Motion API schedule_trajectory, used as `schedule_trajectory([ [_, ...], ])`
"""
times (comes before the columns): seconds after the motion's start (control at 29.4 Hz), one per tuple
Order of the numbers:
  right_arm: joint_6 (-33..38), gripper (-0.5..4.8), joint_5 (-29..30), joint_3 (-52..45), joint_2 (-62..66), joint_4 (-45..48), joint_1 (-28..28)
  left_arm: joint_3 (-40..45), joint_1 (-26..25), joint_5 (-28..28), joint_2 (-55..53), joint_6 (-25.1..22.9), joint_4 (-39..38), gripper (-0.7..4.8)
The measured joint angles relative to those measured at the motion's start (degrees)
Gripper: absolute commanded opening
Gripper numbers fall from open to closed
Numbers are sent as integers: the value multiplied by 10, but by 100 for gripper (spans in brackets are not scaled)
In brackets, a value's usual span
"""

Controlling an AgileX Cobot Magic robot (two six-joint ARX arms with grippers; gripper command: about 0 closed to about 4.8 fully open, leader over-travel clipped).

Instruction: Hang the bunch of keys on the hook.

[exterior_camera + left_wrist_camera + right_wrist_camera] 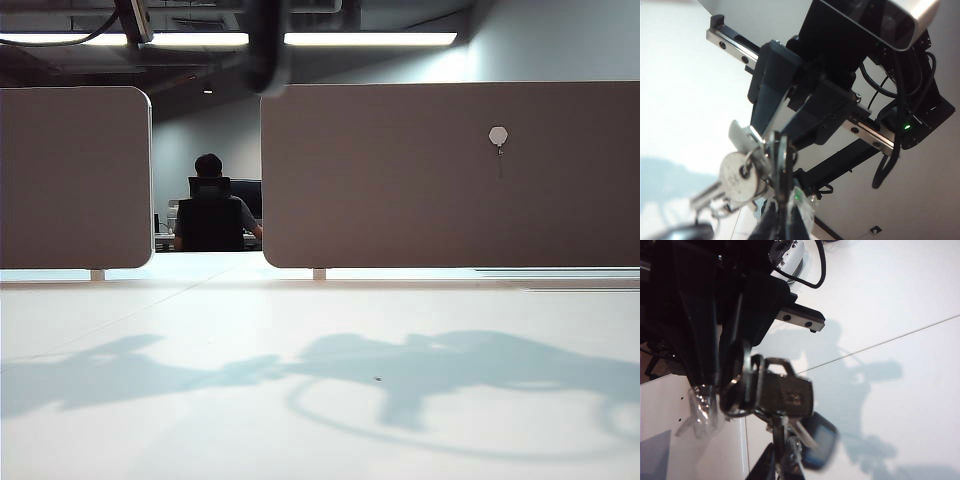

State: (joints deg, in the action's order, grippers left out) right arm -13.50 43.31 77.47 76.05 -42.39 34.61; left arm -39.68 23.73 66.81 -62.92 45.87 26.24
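The bunch of keys hangs in the air between both grippers. In the left wrist view a round-headed silver key [739, 173] dangles beside my left gripper [782, 222], which is shut on the key ring. The black fob [682, 233] is blurred below. My right gripper [780, 465] is shut on the same bunch from the opposite side, under a dark-headed key [787, 392] and beside the fob [821, 441]. The hook [498, 137] is a small pale disc on the right brown panel [420, 200]. Neither gripper shows in the exterior view, only their shadows on the table.
A white table [150, 310] stretches to two brown divider panels, the left one [70, 180] with a gap beside it. A seated person [210, 215] is far behind the gap. The blurred black fob hangs at the top of the exterior view.
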Motion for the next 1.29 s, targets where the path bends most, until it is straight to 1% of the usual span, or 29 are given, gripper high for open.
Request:
schedule_trajectory([
  [0.2, -3, -6, -12, 0, 0, 6, 0, 0, 0, -3, 0, 0, 0, -4],
  [0.24, -3, -6, -19, 0, 0, 9, 0, 0, 0, -5, 0, 0, 0, 3],
  [0.27, -5, -6, -32, 0, -1, 12, 0, 0, 0, -8, 0, -1, -1, 30],
  [0.31, -7, -6, -44, 0, -2, 14, 1, 0, -1, -8, -1, -2, -2, 111],
  [0.34, -11, -6, -59, 0, -2, 17, 2, 0, -1, -8, -1, -1, -3, 214],
  [0.37, -14, -6, -82, 0, -3, 19, 1, 0, -2, 4, -2, -2, -3, 366],
  [0.41, -16, -6, -105, 0, -3, 23, -2, 0, -1, 19, -1, -2, -2, 478],
  [0.48, -19, -6, -137, 0, -1, 26, -19, 0, 1, 38, 1, -3, 3, 479],
  [0.54, -24, -6, -147, 0, 0, 26, -36, 0, 0, 41, 2, -4, 7, 479],
  [0.71, -37, -6, -161, 0, 0, 26, -58, 0, 0, 24, 1, -15, 6, 479],
  [0.75, -48, -6, -183, 0, -2, 27, -66, 0, 0, 17, 1, -20, 6, 479],
  [0.82, -80, -6, -261, 0, -3, 31, -73, 0, -2, -15, 2, -41, 7, 479],
  [0.85, -122, -6, -346, 0, -2, 32, -73, 0, -3, -35, 1, -55, 6, 479],
  [0.88, -200, -6, -446, 0, 5, 36, -71, 0, -3, -61, 1, -79, 3, 479],
  [1.02, -327, -6, -599, -1, 33, 50, -75, 0, -3, -120, 1, -131, -17, 479],
  [1.09, -351, -6, -622, -1, 34, 65, -93, 0, -3, -139, 1, -148, -36, 479],
  [1.19, -357, -6, -617, 0, 39, 88, -112, 0, -3, -150, 1, -167, -59, 479],
  [1.22, -350, -6, -613, 0, 40, 97, -124, 0, -3, -150, 1, -177, -71, 479],
  [1.26, -330, -6, -588, 0, 40, 104, -127, 0, -3, -150, 1, -188, -83, 479],
  [1.29, -329, -6, -582, 0, 37, 100, -125, 0, -3, -156, 1, -199, -90, 479],
])
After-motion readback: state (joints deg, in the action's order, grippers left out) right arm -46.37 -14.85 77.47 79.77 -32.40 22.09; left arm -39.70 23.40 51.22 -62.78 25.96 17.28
